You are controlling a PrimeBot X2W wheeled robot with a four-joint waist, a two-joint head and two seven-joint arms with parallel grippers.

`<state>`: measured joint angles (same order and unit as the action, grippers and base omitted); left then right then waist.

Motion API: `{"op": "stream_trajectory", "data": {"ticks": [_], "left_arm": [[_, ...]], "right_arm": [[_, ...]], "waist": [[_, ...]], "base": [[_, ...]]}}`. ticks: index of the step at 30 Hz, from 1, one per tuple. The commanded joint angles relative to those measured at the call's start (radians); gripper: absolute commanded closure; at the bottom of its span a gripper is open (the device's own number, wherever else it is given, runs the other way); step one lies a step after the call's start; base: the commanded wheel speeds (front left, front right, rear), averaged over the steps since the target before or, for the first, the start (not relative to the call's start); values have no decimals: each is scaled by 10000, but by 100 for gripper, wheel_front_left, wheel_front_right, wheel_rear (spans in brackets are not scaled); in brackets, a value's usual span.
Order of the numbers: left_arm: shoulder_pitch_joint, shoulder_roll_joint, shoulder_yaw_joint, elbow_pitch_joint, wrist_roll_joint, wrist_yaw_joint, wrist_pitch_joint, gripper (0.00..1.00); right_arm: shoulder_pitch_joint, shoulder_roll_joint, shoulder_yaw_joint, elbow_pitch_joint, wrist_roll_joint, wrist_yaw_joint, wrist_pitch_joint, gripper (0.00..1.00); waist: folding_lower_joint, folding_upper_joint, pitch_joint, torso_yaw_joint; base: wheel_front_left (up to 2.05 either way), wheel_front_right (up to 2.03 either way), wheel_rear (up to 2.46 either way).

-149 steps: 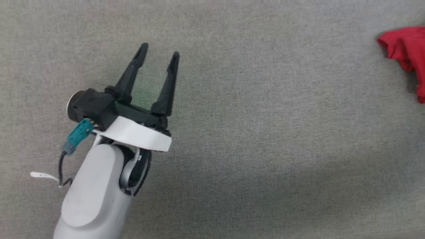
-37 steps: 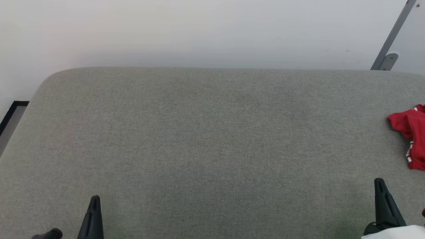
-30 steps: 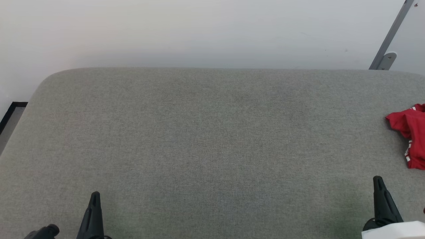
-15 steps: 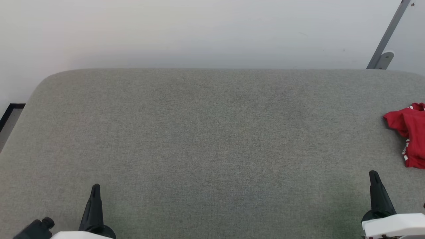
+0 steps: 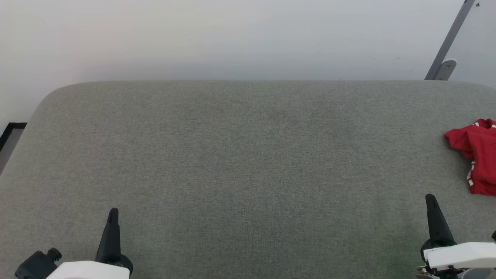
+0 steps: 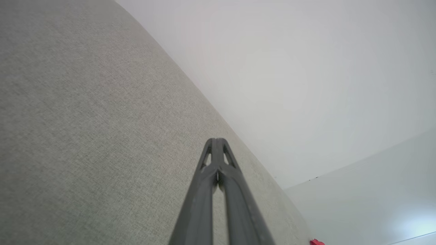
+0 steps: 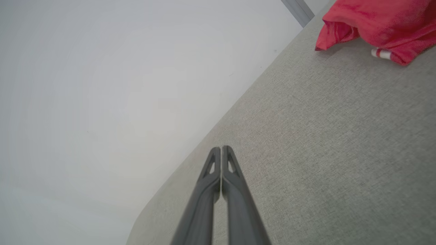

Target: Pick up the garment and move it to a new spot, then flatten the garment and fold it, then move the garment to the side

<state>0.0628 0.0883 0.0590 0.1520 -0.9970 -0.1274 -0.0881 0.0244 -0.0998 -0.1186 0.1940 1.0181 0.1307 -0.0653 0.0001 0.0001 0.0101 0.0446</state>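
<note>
Head view, left to right. At 9 o'clock, a dark strip (image 5: 11, 133) past the edge of the surface (image 5: 248, 155), too little of it seen to name. At 7 o'clock, left jaws pressed together, nothing between them; one dark finger (image 5: 110, 238) seen from the head, both fingers (image 6: 204, 190) seen meeting at the tips from the left wrist. Wide grey padded fabric across the middle, bare of the garment. At 5 o'clock, right jaws likewise closed on nothing, fingers (image 7: 235, 190) tip to tip, pointing toward 12 o'clock. At 3 o'clock, well apart from both arms, the garment (image 5: 477, 153): a red bunched heap with a bit of red-white stripe trim, lying at the right side of the surface, nearer the right arm. Step in hand, as a judgement: unsettled. Fits a rumpled shirt waiting for pick-up; fits equally a shirt laid off to the side after folding, if the fold is loose. Any grasp would call for parted jaws and a reach toward 3 o'clock; no call made on whether one is due. Hidden or unclear: most of the garment cut off by the right edge in the head view and by the top corner in the right wrist view (image 7: 374, 20); lettering, number and overall shape not made out; folded or merely crumpled not told.
</note>
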Motion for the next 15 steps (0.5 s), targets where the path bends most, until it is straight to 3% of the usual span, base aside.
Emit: {"op": "stream_trajectory", "data": {"ticks": [1,15], "left_arm": [[-255,34,32,-41,-282,-23,65,100],[-610,-7,78,186,-1772,-30,469,100]], "right_arm": [[-265,-7,4,-85,261,1,83,100],[-518,119,13,62,1617,1,499,100]], "waist": [[-1,-1,-1,-7],[-1,-1,-14,-87]], "base": [[0,0,0],[0,0,0]]}}
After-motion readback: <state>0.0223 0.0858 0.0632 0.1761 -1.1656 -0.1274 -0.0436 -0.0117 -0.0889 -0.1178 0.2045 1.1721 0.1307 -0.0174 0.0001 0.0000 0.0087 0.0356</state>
